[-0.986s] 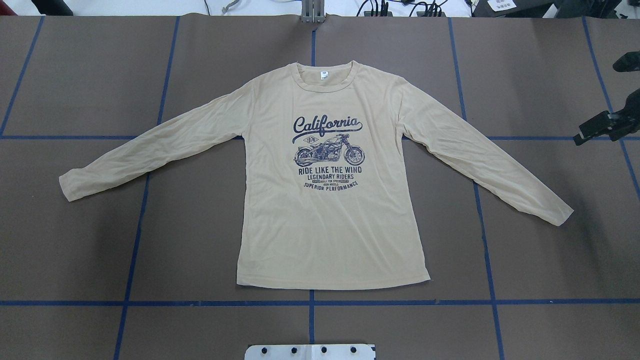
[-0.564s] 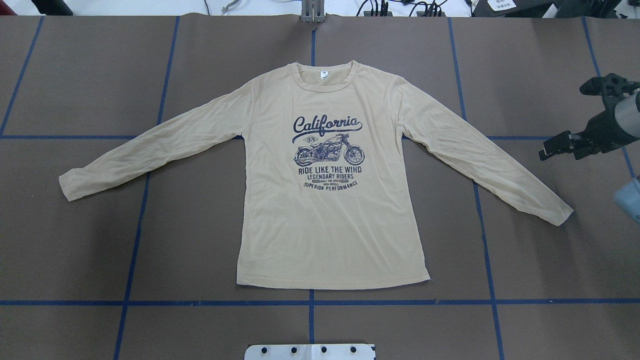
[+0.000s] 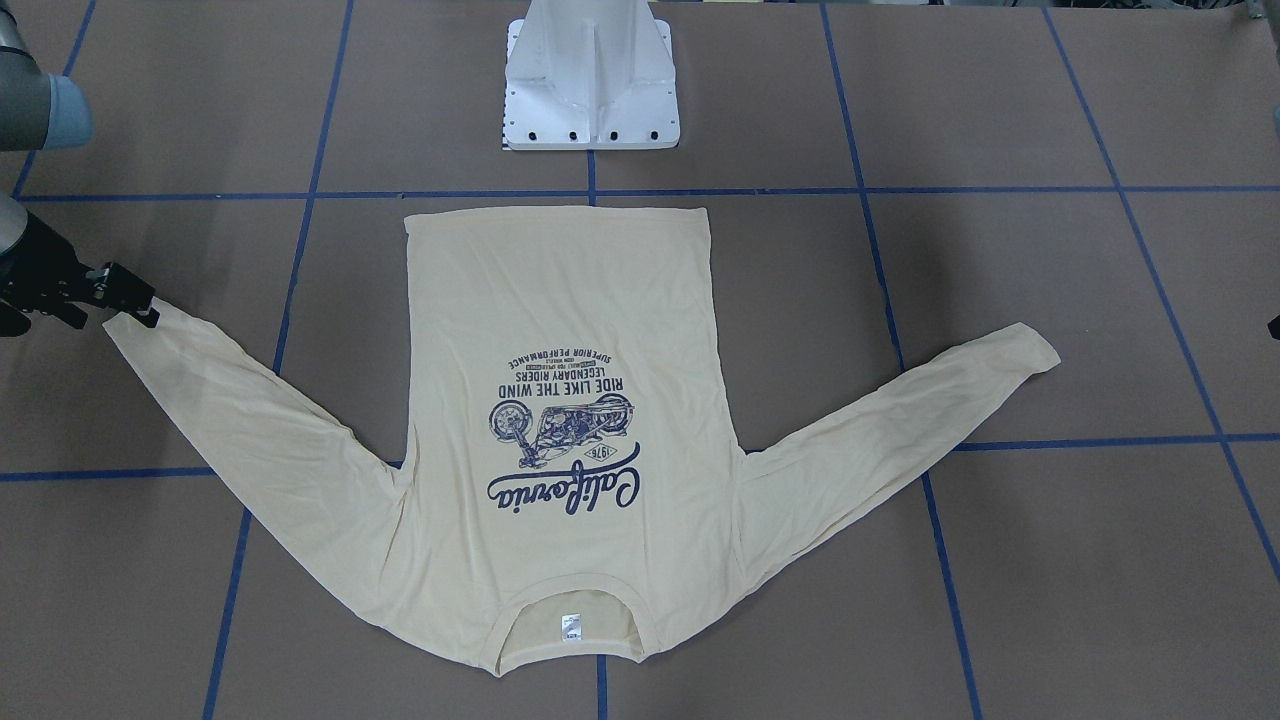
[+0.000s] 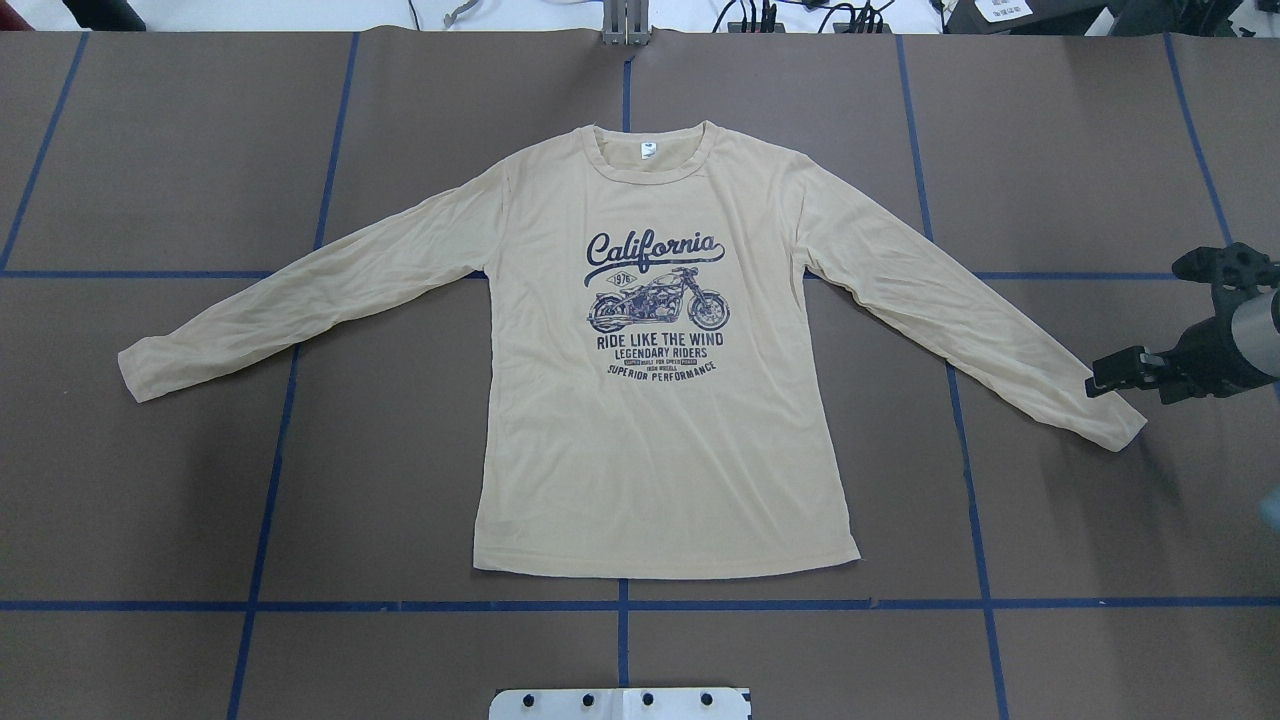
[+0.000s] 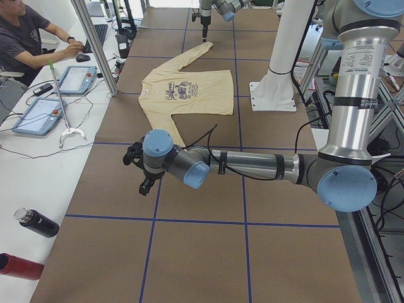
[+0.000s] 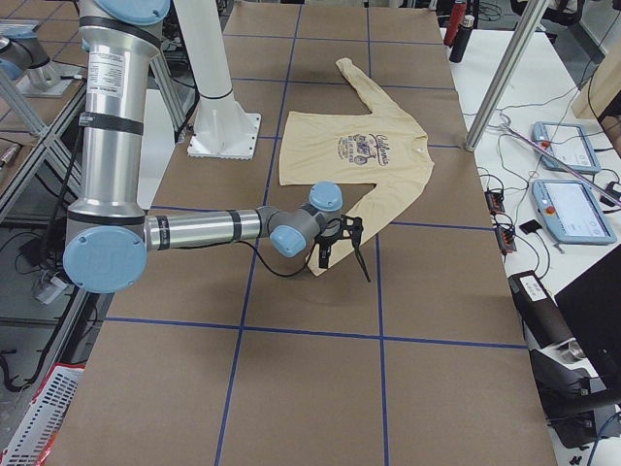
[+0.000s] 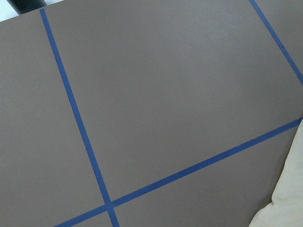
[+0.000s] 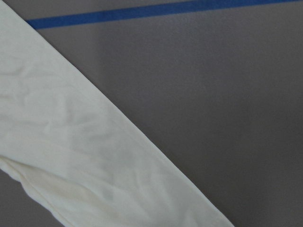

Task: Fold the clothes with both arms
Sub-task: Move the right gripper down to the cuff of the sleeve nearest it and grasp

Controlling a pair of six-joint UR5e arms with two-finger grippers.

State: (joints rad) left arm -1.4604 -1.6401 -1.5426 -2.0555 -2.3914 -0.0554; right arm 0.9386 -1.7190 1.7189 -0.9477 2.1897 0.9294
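T-shirt [image 4: 660, 450] flat, sleeves spread | right gripper [image 4: 1100, 377] parted | left gripper [image 5: 145, 188] parted

One T-shirt [image 4: 660, 450], two arms [image 5: 252, 165], one white pedestal [image 3: 590, 90]

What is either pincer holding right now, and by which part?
Nothing, seemingly: the T-shirt lies flat; the right pincer hovers open by one sleeve cuff. The left pincer is open and empty.

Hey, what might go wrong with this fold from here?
The right gripper hangs at the edge of one sleeve cuff, and the fabric lies flat: it may catch only one layer, or miss. The left gripper is away from the other cuff, so a one-sided pull may skew the T-shirt.
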